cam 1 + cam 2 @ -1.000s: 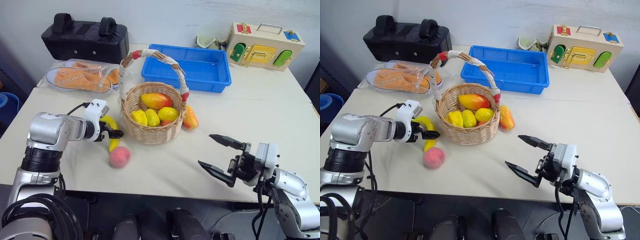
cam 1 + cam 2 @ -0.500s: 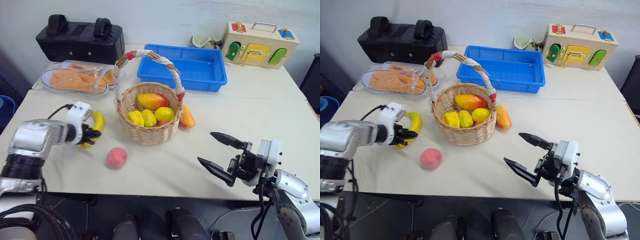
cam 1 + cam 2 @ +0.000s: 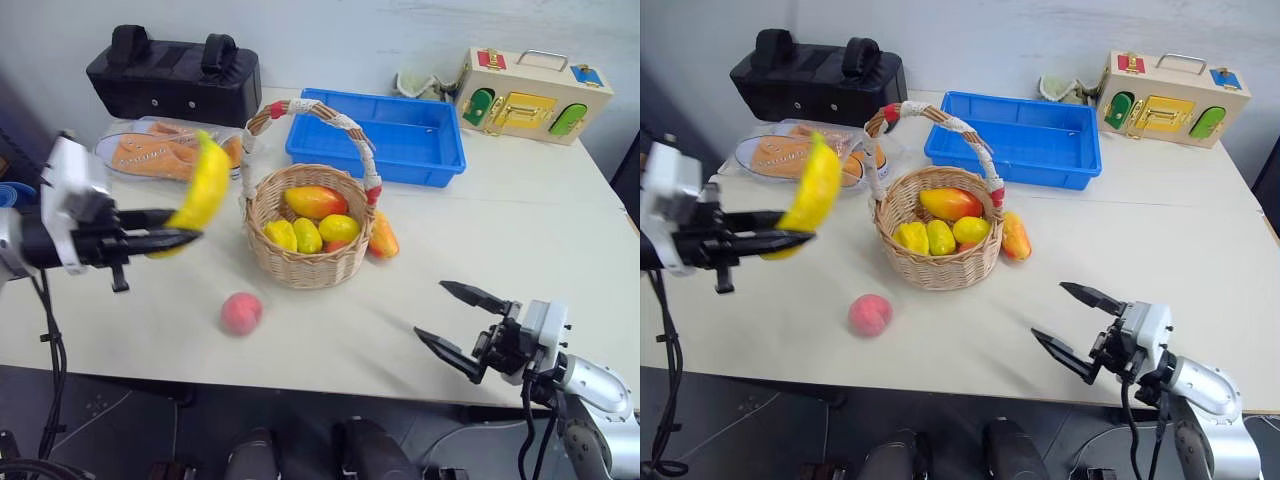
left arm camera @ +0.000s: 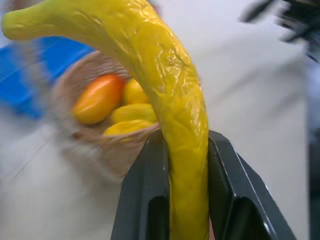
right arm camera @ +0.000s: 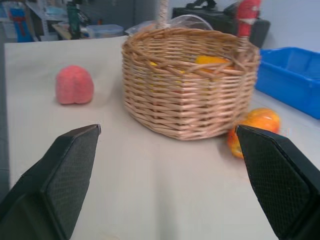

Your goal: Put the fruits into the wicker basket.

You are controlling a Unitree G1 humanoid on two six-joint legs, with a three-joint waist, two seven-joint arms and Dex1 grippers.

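Head views:
- Table [image 3: 560,230], pale top.
- Wicker basket [image 3: 306,262], round, near the middle of the table; tall arched handle [image 3: 330,118] wrapped in white cord with red bands. Inside: one mango [image 3: 314,201], orange-red, and three lemons [image 3: 337,228], yellow, side by side.
- Second mango [image 3: 381,236], on the table, touching the basket's outer wall on the robot's right side.
- Peach [image 3: 241,313], pink-red, on the table in front of the basket, apart from it.
- Banana [image 3: 203,188], yellow, curved, raised above the table to the left of the basket, upper end pointing up.
- Left gripper [image 3: 185,238], clenched on the lower part of the banana, fingers pointing toward the basket.
- Right gripper [image 3: 460,325], released, jaws spread wide, nothing between them; low over the near right part of the table, well apart from the basket.
- Blue tray [image 3: 375,160], rectangular, behind the basket.
- Shoes [image 3: 160,152], orange, in clear plastic, at the rear left.
- Black bag [image 3: 172,75], behind the shoes, against the wall.
- Wooden box [image 3: 530,92], with latches and a handle, at the rear right.

Left wrist view:
- Banana [image 4: 172,115], pinched between two black fingers [image 4: 145,200], stalk end rising past them.
- Basket [image 4: 107,145], blurred, beyond the banana, mango [image 4: 98,98] and lemons [image 4: 135,112] visible in it.

Right wrist view:
- Two black fingers [image 5: 67,170], far apart, empty.
- Basket [image 5: 187,92] ahead; peach [image 5: 74,85] to one side of it, mango [image 5: 252,127] against its base on the other; blue tray [image 5: 292,75] behind.
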